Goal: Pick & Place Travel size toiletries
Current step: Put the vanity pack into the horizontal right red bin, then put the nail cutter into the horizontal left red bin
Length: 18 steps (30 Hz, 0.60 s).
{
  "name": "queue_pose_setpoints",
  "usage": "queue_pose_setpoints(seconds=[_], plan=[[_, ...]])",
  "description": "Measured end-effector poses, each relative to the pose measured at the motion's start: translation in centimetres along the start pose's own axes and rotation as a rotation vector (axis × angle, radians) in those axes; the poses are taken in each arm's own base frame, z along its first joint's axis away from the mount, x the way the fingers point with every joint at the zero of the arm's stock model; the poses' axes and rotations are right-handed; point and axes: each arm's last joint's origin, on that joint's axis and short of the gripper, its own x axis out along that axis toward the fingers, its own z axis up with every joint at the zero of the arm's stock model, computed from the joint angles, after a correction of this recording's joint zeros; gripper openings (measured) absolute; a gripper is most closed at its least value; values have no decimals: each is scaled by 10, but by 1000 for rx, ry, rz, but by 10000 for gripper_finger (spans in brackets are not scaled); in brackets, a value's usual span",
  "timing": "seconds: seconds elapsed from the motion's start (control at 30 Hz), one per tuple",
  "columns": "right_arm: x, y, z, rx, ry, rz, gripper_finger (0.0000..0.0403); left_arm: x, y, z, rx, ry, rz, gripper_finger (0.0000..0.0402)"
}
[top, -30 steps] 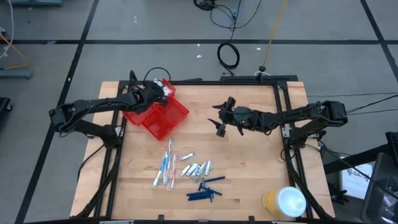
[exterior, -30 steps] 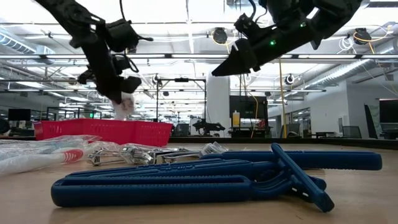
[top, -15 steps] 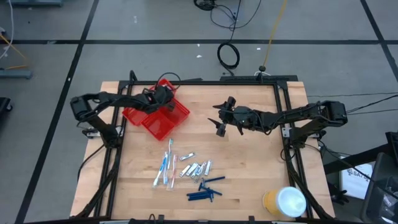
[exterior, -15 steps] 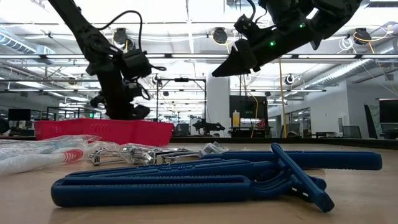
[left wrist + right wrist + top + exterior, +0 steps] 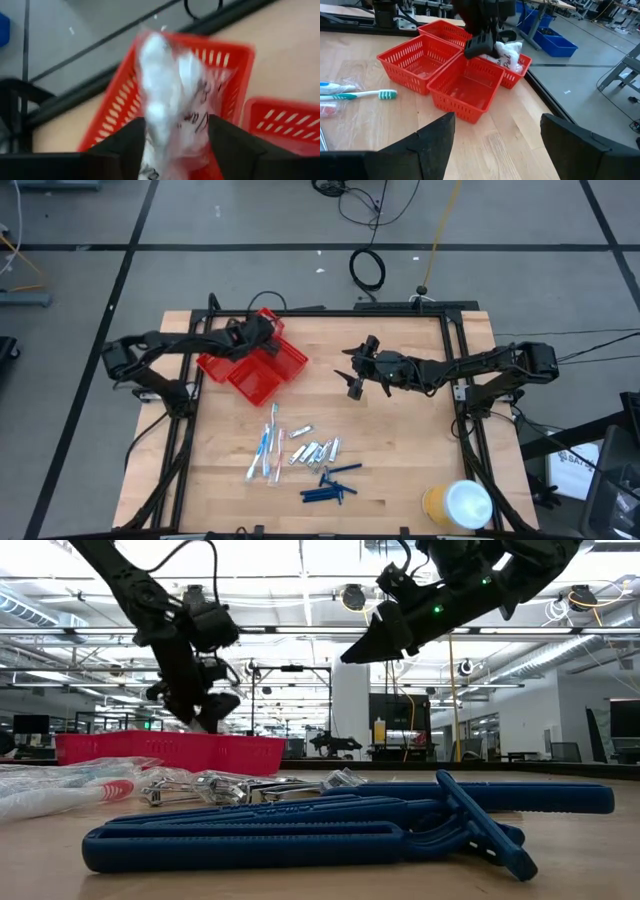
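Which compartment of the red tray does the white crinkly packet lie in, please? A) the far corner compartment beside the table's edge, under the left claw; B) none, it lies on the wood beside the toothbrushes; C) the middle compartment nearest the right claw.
A: in the right wrist view the white crinkly packet sits in the red tray's far corner compartment, right below the left claw; the nearer compartments show no packet.

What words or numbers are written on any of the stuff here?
White packet in the red tray: dark writing, too blurred to read.
The same packet between the left gripper's fingers: dark letters, smeared, unreadable.
Toothbrushes, metal clippers, blue pieces: no writing I can make out.
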Motion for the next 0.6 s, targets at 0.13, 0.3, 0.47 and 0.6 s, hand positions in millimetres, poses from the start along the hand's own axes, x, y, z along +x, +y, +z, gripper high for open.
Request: queue_pose_setpoints(seconds=[0.13, 0.3, 0.47, 0.6], plan=[[0, 0, 0, 0, 0, 0, 279, -17, 6, 9, -10, -64, -20, 265], [0, 3, -1, 2, 2, 94, 279, -45, 12, 19, -64, -152, -121, 295], [-5, 19, -2, 37, 3, 390, 279, -78, 8, 23, -75, -201, -413, 305], [-12, 41, -8, -7, 58, 569, 279, -95, -3, 21, -62, -231, -544, 299]])
